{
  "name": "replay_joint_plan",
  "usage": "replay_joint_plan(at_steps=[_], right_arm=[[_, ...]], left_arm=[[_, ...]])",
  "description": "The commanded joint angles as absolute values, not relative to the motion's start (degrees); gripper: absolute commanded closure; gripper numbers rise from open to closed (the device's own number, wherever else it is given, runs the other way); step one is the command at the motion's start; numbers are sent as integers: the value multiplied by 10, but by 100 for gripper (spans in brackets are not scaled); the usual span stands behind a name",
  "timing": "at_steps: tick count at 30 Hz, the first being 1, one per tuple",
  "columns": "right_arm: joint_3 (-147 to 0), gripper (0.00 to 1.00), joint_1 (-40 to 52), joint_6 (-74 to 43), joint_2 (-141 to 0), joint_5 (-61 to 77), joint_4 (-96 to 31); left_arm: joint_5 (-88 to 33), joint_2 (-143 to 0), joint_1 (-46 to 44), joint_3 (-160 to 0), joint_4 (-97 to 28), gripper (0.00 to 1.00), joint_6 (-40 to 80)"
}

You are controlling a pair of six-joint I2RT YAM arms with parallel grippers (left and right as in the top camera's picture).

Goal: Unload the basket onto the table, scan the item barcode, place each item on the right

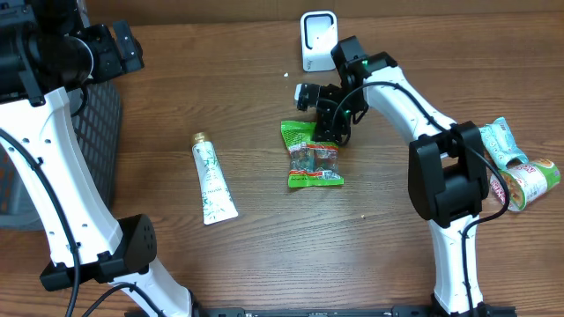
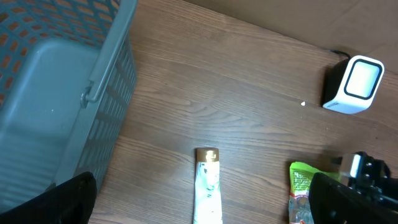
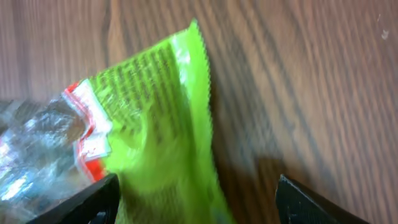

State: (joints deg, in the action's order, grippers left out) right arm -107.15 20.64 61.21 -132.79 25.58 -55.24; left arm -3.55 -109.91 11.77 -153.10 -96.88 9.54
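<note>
The left end effector (image 2: 202, 202) hung open above the bench (image 1: 264, 264), holding nothing. The green snack packet (image 1: 313, 157) lay flat mid-bench, with the right end effector (image 3: 199, 202) open astride its edge and not yet gripping. The barcode scanner (image 1: 318, 40) stood just beyond. Lifting and scanning apparently remained.

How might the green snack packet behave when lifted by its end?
Probably floppy: the green snack packet is crinkled film and should droop from a held end. Likely light: thin and flat. Its glossy window may slip in the right gripper.
</note>
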Motion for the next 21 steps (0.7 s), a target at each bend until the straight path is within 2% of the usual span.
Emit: replay_joint_plan(at_steps=[1,4,6,8,9,10,12,13,14,21], right_arm=[[-1042,20,209,598,-1328,281,-522],[-1028,22,209,598,-1328,279,-502],[-1027,32,209,598,-1328,279,-502],[-1027,48,209,580,-1328,279,-501],[-1027,65,209,564,-1328,279,-502],[-1027,76,209,545,-1328,280,-502],[-1028,89,209,490,-1328,279,-502],[-1028,91,209,461,-1328,280,-502],[-1029,96,209,430,-1328,280,-502],[-1040,96,209,97,-1328,279,-499]], left_arm=[[-29,-1098,119,-1531,-968,0,103],[-29,-1098,119,-1531,-968,0,103],[-29,-1098,119,-1531,-968,0,103],[-29,-1098,119,-1531,-968,0,103],[-29,-1098,119,-1531,-968,0,103],[-29,-1098,119,-1531,-968,0,103],[-29,-1098,119,-1531,-968,0,103],[-29,-1098,119,-1531,-968,0,103],[-29,-1098,119,-1531,-968,0,103],[-29,-1098,119,-1531,-968,0,103]])
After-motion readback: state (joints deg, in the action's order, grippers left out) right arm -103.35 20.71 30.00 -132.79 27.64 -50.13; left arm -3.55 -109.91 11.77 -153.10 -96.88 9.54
